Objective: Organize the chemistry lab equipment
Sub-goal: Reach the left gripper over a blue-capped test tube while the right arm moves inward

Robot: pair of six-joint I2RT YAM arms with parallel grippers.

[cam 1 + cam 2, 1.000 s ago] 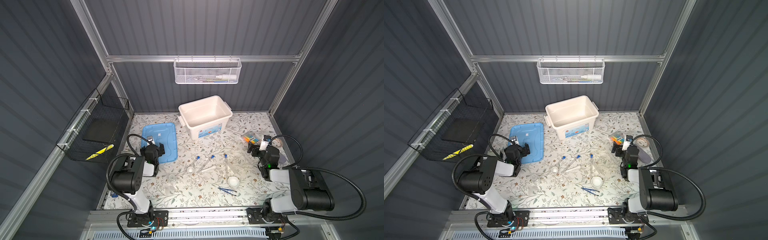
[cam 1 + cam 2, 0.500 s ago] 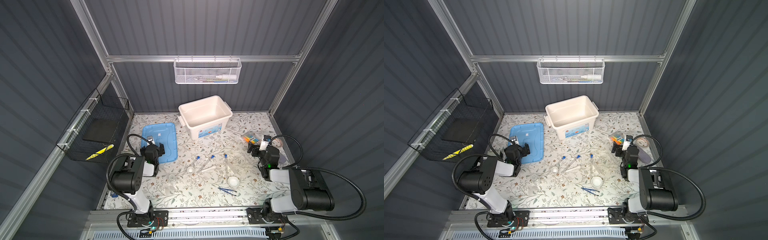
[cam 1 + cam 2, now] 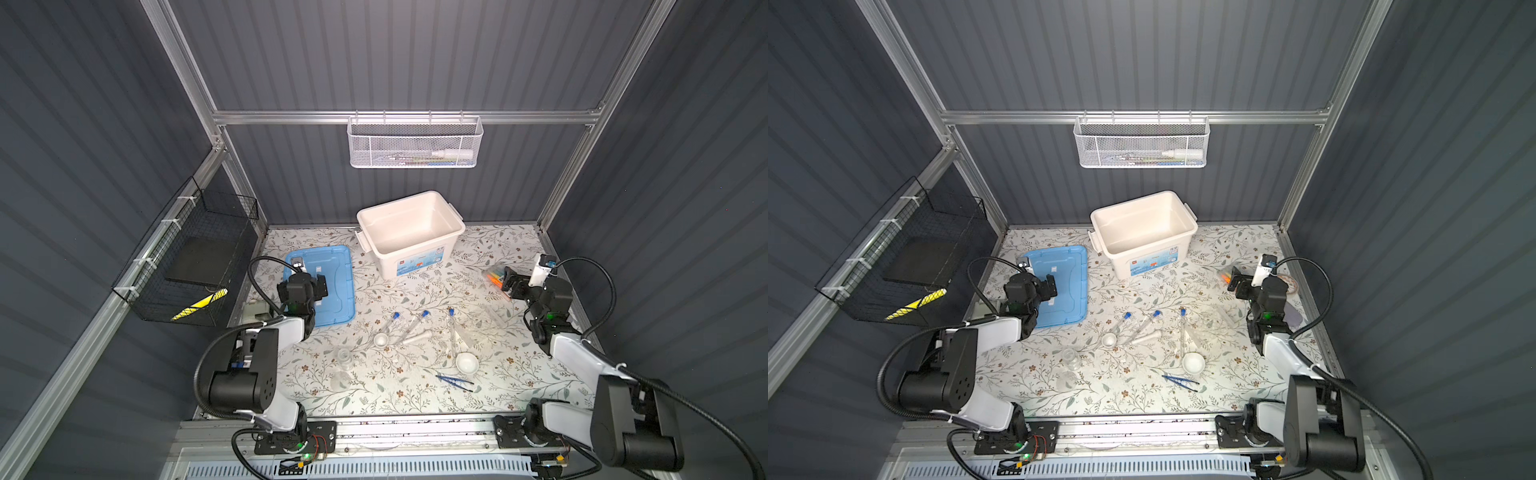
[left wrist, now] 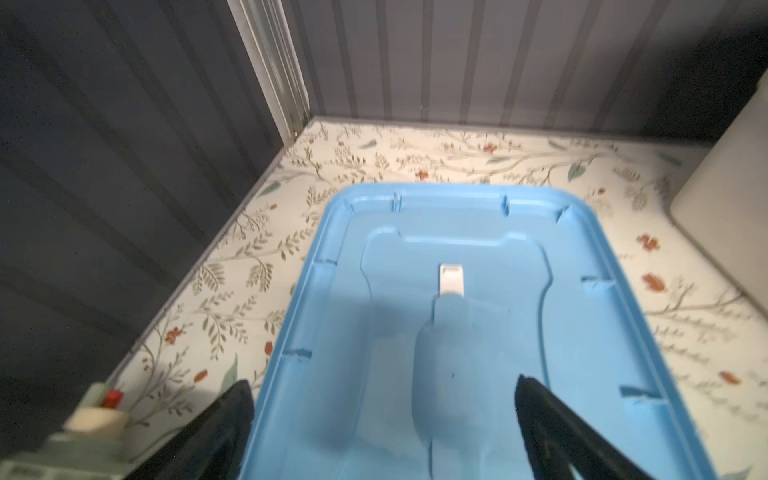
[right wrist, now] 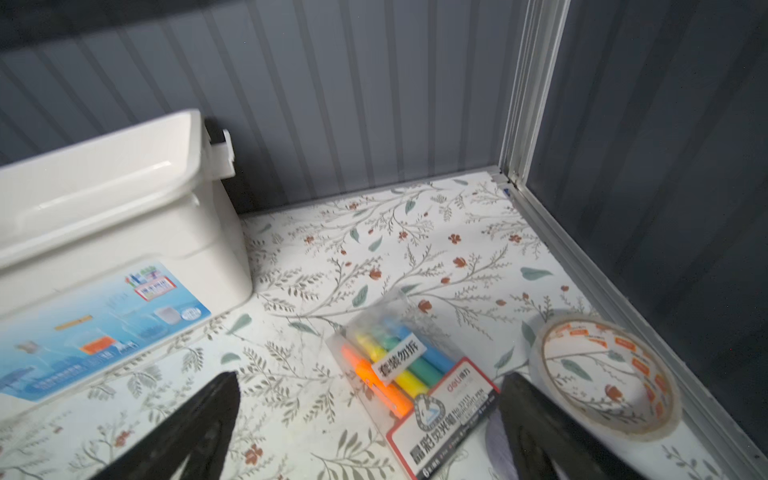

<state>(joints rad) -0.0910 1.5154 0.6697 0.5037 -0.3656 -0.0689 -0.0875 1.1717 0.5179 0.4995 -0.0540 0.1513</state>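
Three clear blue-capped tubes [image 3: 390, 322] [image 3: 417, 321] [image 3: 451, 328] lie mid-table in both top views. Beside them are a white pestle [image 3: 417, 336], a small white dish [image 3: 380, 340] and a larger white dish [image 3: 466, 364]. Dark blue tweezers [image 3: 455, 380] lie nearer the front, and small clear glassware [image 3: 344, 357] stands front left. My left gripper [image 3: 316, 280] [image 4: 382, 384] hangs open over a blue lid [image 4: 457, 232], holding nothing. At the far right my right gripper [image 3: 509, 282] [image 5: 370, 376] is open and empty above a pack of coloured markers [image 5: 411, 374].
A white bin [image 3: 415, 254] stands open at the back centre. A tape roll [image 5: 602, 374] lies by the right wall. A white wire basket [image 3: 415, 145] hangs on the back wall, and a black mesh basket [image 3: 195, 257] on the left wall.
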